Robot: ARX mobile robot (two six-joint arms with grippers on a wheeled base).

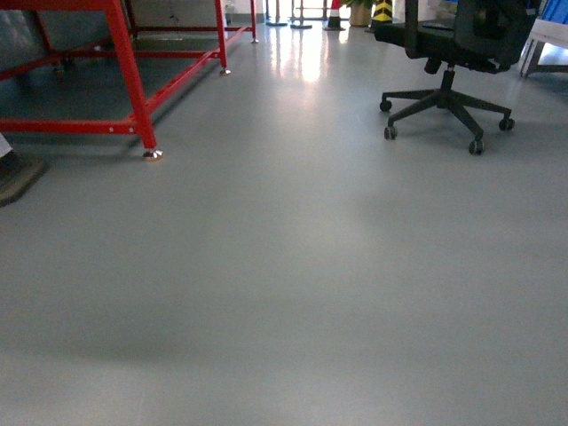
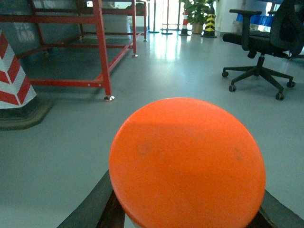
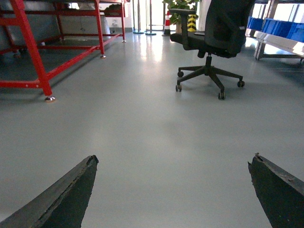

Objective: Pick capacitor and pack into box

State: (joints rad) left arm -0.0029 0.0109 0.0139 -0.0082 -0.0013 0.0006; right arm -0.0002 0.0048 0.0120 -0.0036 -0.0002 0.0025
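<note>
Orange fills the left wrist view: the capacitor (image 2: 187, 164) sits right in front of that camera, a rounded disc face blocking most of the lower frame. Dark finger edges of the left gripper (image 2: 185, 209) show at both lower corners, one on each side of the piece, so the jaws look closed on it, with the capacitor between them and held off the grey floor (image 1: 284, 284). Actual contact is hidden behind the piece, so the grip is a judgement.

The right gripper (image 3: 173, 190) is wide open and empty, its two dark fingertips (image 3: 71, 194) well apart with only bare floor between them.

Step in hand, by my reading: pick done, transport under way. No box in any view. The head view shows neither arm, only floor, a red metal frame (image 1: 124, 62) toward the upper left and a black office chair (image 1: 453, 53) toward the upper right. A red-and-white striped cone (image 2: 14, 76) stands at the left edge of the left wrist view, and blue bins (image 3: 280, 26) sit on a rack at the far right of the right wrist view.

Next move calls for bringing the box into sight, then carrying the left gripper over its opening, lid clear, before releasing. Risk: the smooth rounded piece could slip.
</note>
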